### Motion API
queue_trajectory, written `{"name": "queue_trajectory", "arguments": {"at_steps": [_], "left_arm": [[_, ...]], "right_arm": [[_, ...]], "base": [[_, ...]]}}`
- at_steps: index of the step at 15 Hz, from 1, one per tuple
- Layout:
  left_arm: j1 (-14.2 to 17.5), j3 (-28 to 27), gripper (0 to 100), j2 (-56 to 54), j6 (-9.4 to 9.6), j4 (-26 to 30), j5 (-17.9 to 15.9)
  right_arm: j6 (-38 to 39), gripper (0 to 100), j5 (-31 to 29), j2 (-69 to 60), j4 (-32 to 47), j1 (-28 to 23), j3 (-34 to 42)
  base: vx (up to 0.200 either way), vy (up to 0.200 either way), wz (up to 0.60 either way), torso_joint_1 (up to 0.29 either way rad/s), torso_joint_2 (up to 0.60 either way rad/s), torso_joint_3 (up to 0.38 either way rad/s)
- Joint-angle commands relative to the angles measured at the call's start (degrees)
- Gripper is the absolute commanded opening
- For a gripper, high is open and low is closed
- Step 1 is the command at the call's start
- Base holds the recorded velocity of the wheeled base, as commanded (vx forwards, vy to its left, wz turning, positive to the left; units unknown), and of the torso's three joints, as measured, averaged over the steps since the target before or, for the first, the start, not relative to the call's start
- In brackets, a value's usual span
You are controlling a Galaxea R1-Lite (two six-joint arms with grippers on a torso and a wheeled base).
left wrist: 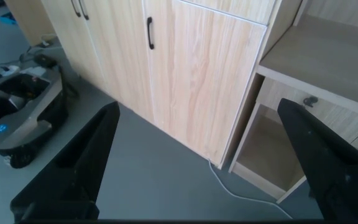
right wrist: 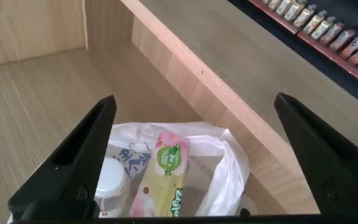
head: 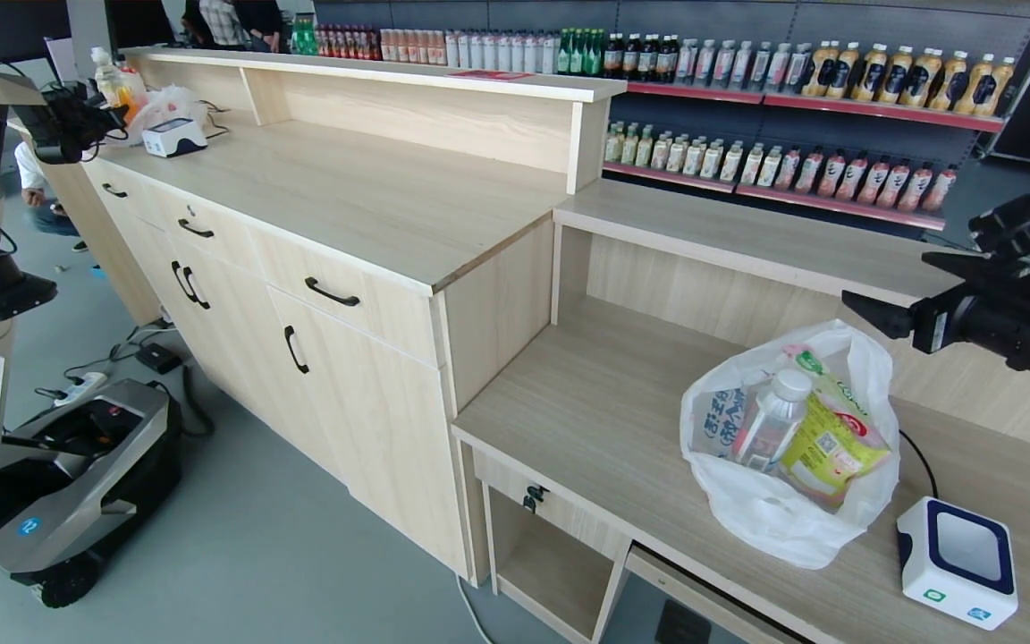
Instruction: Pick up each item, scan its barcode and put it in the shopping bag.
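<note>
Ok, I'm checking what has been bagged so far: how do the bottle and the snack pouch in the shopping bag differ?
The bottle is clear plastic with a white cap, while the snack pouch is opaque and printed in yellow, green and pink. The bottle is round-bodied; the snack pouch is flat. Both lean side by side inside the white shopping bag, which sits open on the lower counter.

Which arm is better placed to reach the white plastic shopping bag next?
Right: the right end effector, open, hangs above the white plastic shopping bag; the left end effector is over the grey floor, away from it.
</note>
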Motion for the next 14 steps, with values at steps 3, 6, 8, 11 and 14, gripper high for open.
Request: {"name": "queue_trajectory", "arguments": {"at_steps": [3,6,8,11,14], "left_arm": [[0.01,0.00,100,0.00,-0.01,0.00,0.02],[0.01,0.00,100,0.00,-0.01,0.00,0.02],[0.01,0.00,100,0.00,-0.01,0.00,0.02],[0.01,0.00,100,0.00,-0.01,0.00,0.02],[0.01,0.00,100,0.00,-0.01,0.00,0.02]], "right_arm": [[-4.82,100,-0.84,-12.63,1.44,-0.30,-1.21],[-3.59,100,-17.10,-17.28,19.37,-1.18,-12.64],[3.44,100,-25.54,-20.62,37.30,-1.18,-20.28],[9.33,100,-30.29,-27.30,51.28,-2.59,-20.72],[10.91,100,-30.46,-35.48,55.58,-4.43,-14.13]], "base": [[0.000,0.000,-0.60,-0.002,0.00,0.002],[0.000,0.000,-0.60,0.006,0.00,0.002],[0.000,0.000,-0.60,0.000,0.00,0.005],[0.000,0.000,-0.60,0.002,0.00,0.001],[0.000,0.000,-0.60,0.001,0.00,0.007]]}}
